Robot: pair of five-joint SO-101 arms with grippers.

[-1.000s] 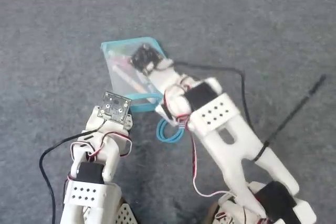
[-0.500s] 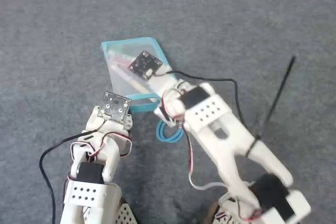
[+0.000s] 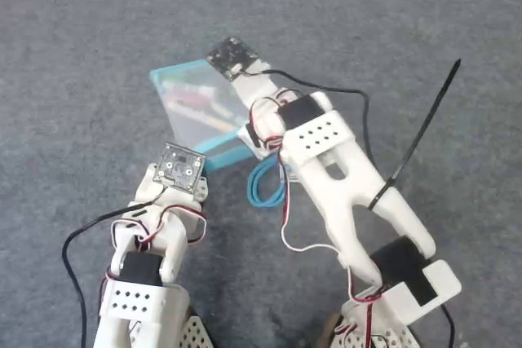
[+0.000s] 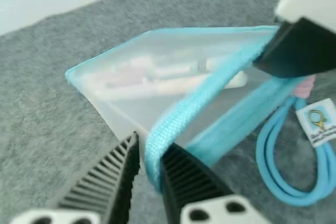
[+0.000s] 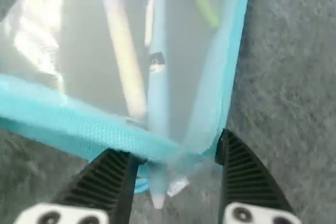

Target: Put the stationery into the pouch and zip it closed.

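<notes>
Ok, left gripper (image 4: 151, 149): jaws pressed together on the pouch (image 4: 152, 98), pinching the near-left end of its teal zip band (image 4: 210, 90). Right gripper (image 5: 173, 148): jaws spread, straddling the other end of that band at the pouch's near-right corner. Can't tell whether either jaw touches it.

Diff vs 0.5 s ago, high view:
- The right arm's wrist has swung toward the far side. Its camera board now sits over the pouch's far-right corner instead of mid-pouch.
- The pouch has turned a little, with its far-left corner shifted left and near.
- The blue cord loop (image 3: 265, 189) has crept slightly far.
- The left arm is unchanged, same pinch spot.

Writing: a small white tag (image 4: 316, 127) on the cord loop carries a printed emblem and tiny text, not legible. A dark mark on the blue pen (image 5: 157, 77) inside the pouch is too blurred to read.

Orientation: the pouch is on the grey table (image 3: 73, 79), ahead of the two arms toward the far side. Its long axis runs far to near, leaning right at the near end, with the zip band along the near edge. Inside, the blue pen and a cream stick (image 5: 123, 61) lie side by side with their ends toward the zip band. A green-tipped piece (image 5: 206, 11) sits deeper in, angled. The cord loop lies on the table just near of the zip band, right of the left arm.
</notes>
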